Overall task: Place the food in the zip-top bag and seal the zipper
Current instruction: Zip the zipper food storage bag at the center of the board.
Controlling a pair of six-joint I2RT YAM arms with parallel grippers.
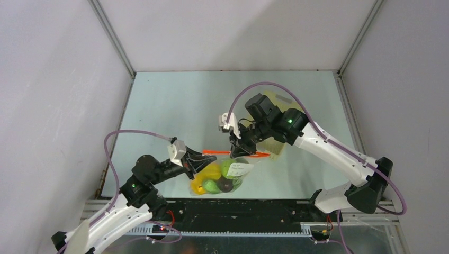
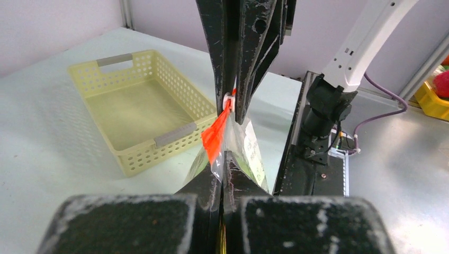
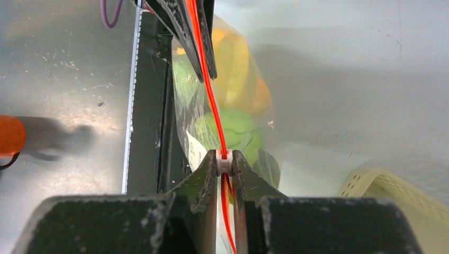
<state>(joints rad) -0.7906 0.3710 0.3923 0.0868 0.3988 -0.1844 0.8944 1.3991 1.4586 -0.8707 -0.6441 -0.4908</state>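
Note:
The clear zip-top bag [image 1: 225,177] hangs between my two grippers with the food [image 1: 214,180] inside: yellow, green and one dark purple piece. Its white label patch [image 1: 239,169] faces up. The red-orange zipper [image 1: 254,154] runs along the mouth. My left gripper [image 1: 206,157] is shut on the mouth's left end, and the left wrist view [image 2: 223,159] shows the strip [image 2: 214,138] pinched there. My right gripper [image 1: 234,150] is shut on the zipper's white slider [image 3: 224,165], with the zipper [image 3: 208,90] stretching ahead to the left gripper [image 3: 193,47]. Yellow [image 3: 233,58] and green [image 3: 239,129] food shows through the bag.
The pale yellow lattice basket [image 2: 137,106] stands empty at the back right of the table, mostly hidden under the right arm in the top view [image 1: 275,98]; its corner shows in the right wrist view [image 3: 392,196]. The black base rail [image 1: 238,209] runs just below the bag.

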